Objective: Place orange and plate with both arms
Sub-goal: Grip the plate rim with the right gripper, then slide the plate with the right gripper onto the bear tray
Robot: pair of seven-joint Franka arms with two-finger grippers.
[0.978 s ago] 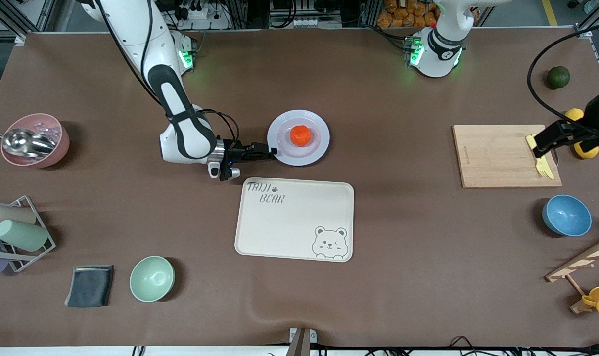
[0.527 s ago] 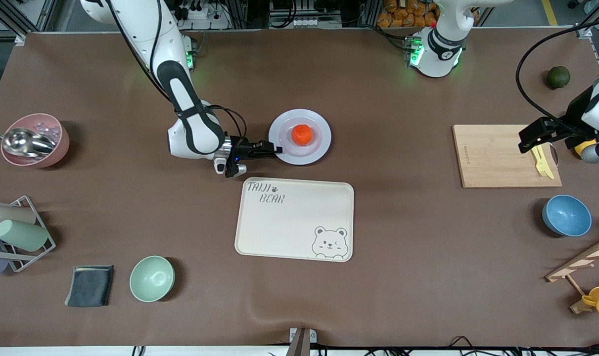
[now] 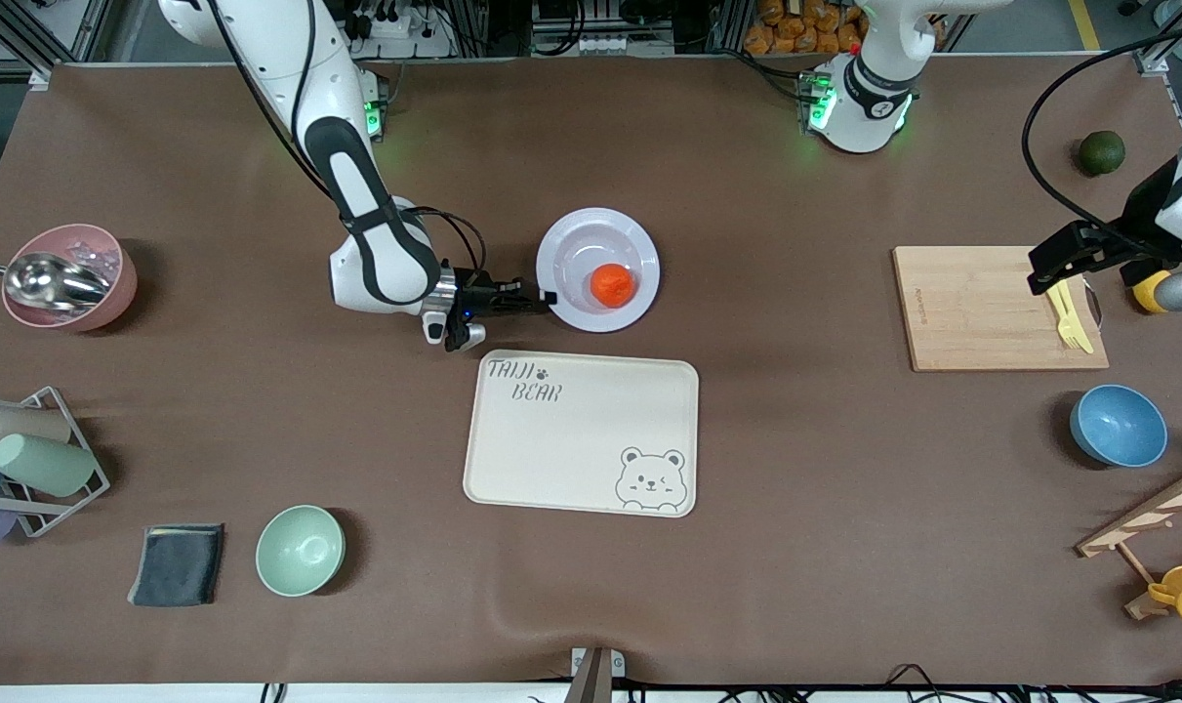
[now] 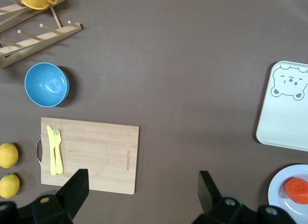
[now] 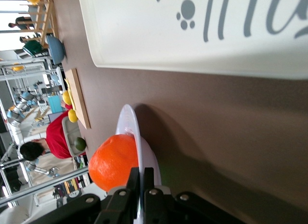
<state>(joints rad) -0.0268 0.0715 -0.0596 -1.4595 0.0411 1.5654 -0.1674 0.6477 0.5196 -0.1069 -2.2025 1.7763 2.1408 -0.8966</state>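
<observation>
Right fingers (image 3: 544, 300) pinch plate (image 3: 581, 239) rim, plate tilted above tabletop, just past the tray (image 3: 581, 433). Orange (image 3: 612, 284) sits off-centre; risk: more tilt rolls it off. Left fingers (image 3: 1057, 271) open, empty, waiting over board (image 3: 981, 308).

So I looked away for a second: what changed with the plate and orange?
The right tool, shut on the plate rim, has tipped it up, and the orange rolled toward the tray. The left tool drifted over the cutting board. The rest stayed put.
</observation>
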